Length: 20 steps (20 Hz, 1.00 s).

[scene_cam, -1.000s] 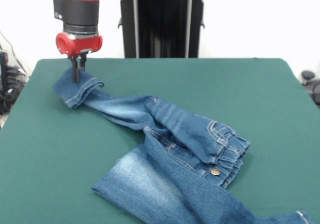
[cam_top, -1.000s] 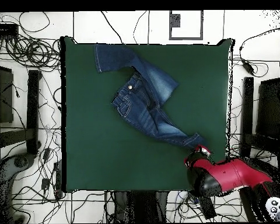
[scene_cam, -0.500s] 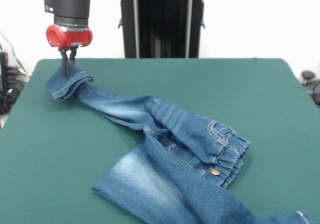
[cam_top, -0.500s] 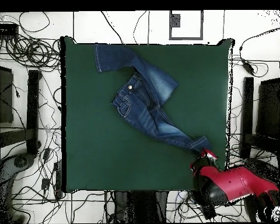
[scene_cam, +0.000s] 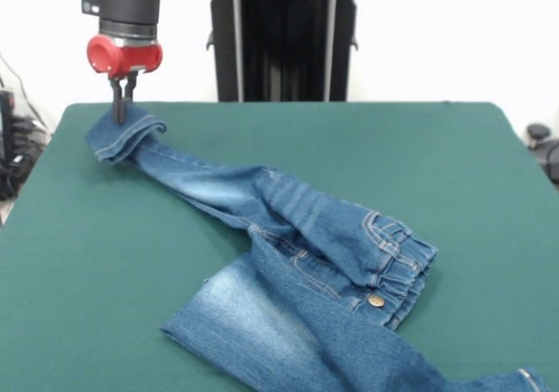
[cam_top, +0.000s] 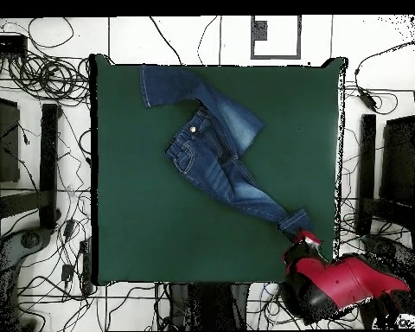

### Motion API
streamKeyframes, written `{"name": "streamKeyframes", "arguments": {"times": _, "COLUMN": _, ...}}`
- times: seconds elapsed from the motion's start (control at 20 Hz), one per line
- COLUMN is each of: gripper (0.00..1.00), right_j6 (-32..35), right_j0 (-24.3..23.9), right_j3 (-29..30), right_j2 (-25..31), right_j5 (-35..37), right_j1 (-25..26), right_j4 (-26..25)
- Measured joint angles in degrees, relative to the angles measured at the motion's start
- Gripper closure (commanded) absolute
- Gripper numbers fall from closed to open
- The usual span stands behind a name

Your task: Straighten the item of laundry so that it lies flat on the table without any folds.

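Stretching one trouser leg toward table (scene_cam: 489, 165) corner, we judge. Pincer (scene_cam: 120, 113) pinched narrow on hem cuff of jeans (scene_cam: 288, 235), cuff lifted slightly, leg drawn taut diagonally. Jeans lie mid-table; waistband (scene_cam: 402, 257) bunched, second leg (scene_cam: 253, 322) folded across body. Next move, we reckon: lower cuff flat, let go, then tackle folded leg. Hard to make out: fingertips buried in denim; front view cuts second leg at bottom edge; overhead view hides pincer under red arm (cam_top: 341, 281).
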Motion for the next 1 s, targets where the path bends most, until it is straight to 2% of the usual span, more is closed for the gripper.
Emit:
{"name": "streamKeyframes", "arguments": {"times": 0.6, "gripper": 1.0, "right_j6": 0.0, "right_j0": 5.8, "right_j3": 0.04, "right_j2": -9.08, "right_j5": -8.18, "right_j1": 0.33, "right_j4": -1.01}}
{"name": "streamKeyframes", "arguments": {"times": 0.85, "gripper": 1.0, "right_j6": 0.0, "right_j0": 4.81, "right_j3": 0.07, "right_j2": -10.43, "right_j5": -14.1, "right_j1": 0.35, "right_j4": -1.01}}
{"name": "streamKeyframes", "arguments": {"times": 0.9, "gripper": 0.0, "right_j6": 0.0, "right_j0": 4.33, "right_j3": 0.08, "right_j2": -10.43, "right_j5": -15.32, "right_j1": 0.34, "right_j4": -1.0}}
{"name": "streamKeyframes", "arguments": {"times": 1.0, "gripper": 0.0, "right_j6": 0.0, "right_j0": 2.52, "right_j3": 0.32, "right_j2": -9.77, "right_j5": -15.98, "right_j1": 0.22, "right_j4": -1.03}}
